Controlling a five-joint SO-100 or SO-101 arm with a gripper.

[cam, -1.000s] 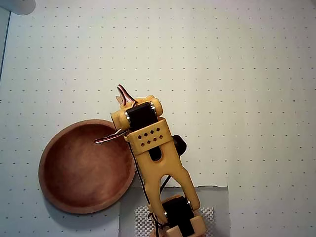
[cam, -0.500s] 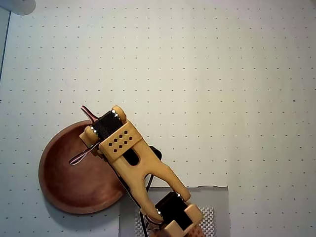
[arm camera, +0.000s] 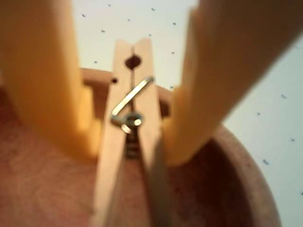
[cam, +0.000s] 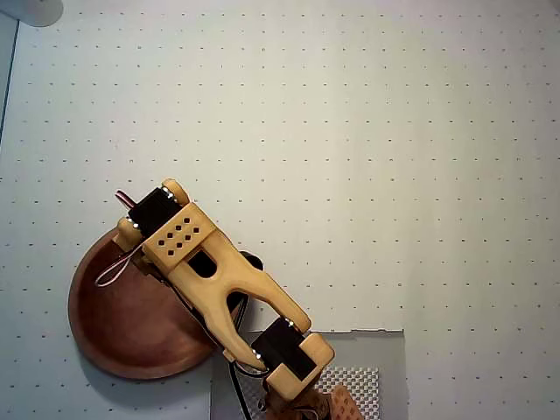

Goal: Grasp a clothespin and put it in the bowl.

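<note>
In the wrist view my gripper [arm camera: 130,151] is shut on the clothespin [arm camera: 142,75], a light-wood pin with a metal spring, held between the two yellow fingers [arm camera: 52,94]. It hangs over the reddish-brown wooden bowl [arm camera: 246,189], with one end pointing past the bowl's far rim. In the overhead view the bowl [cam: 114,332] lies at the lower left. The yellow arm [cam: 219,280] reaches over its right side. The arm's wrist hides the gripper and the clothespin there.
A white dotted mat [cam: 350,131] covers the table. The arm's base stands on a grey plate [cam: 376,359] at the bottom edge. A pale round object [cam: 31,9] sits in the top left corner.
</note>
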